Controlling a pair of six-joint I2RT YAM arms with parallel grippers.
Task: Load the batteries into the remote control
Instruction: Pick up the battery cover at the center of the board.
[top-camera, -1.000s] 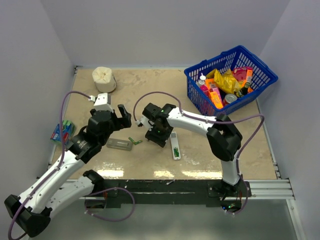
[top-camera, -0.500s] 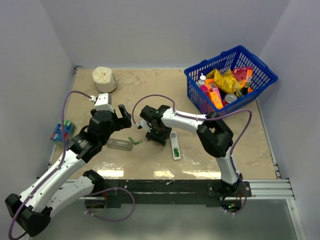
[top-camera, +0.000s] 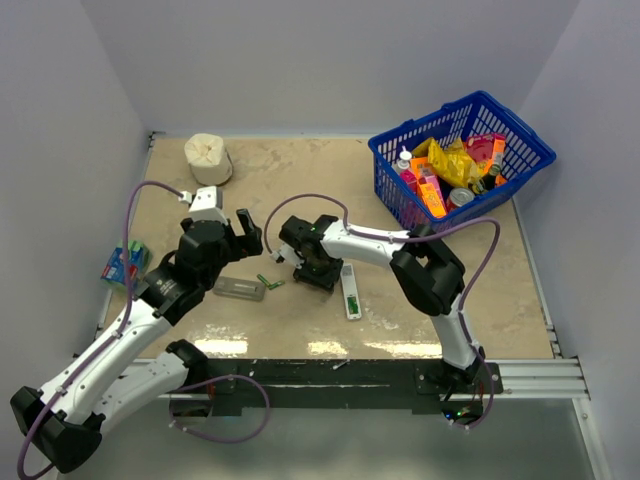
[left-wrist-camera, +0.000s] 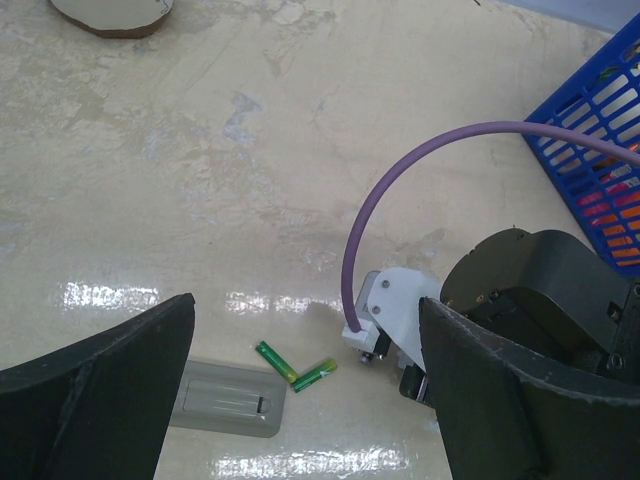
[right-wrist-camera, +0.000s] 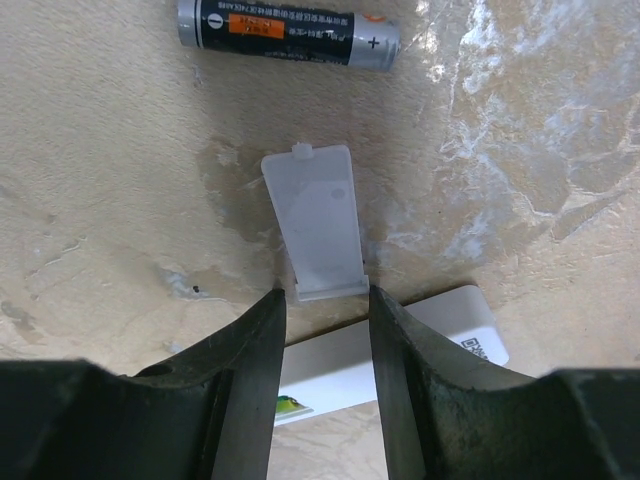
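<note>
Right fingers (right-wrist-camera: 250, 370) part-open, flanking the near end of the white back cover (right-wrist-camera: 318, 235) without clearly pinching it, probably to clear it aside; remote control (right-wrist-camera: 450, 325) just behind the tips, dark battery (right-wrist-camera: 288, 33) beyond them; left fingers (left-wrist-camera: 100, 370) wide, empty, over green batteries (left-wrist-camera: 275, 360).

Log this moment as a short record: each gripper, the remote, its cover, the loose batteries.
left gripper: open, empty
right gripper: fingers straddle the near end of the back cover; grip unclear
remote control: lying flat, cover off, a green cell showing in it
loose cells: two green batteries beside a grey tray; one dark battery beyond the cover
</note>
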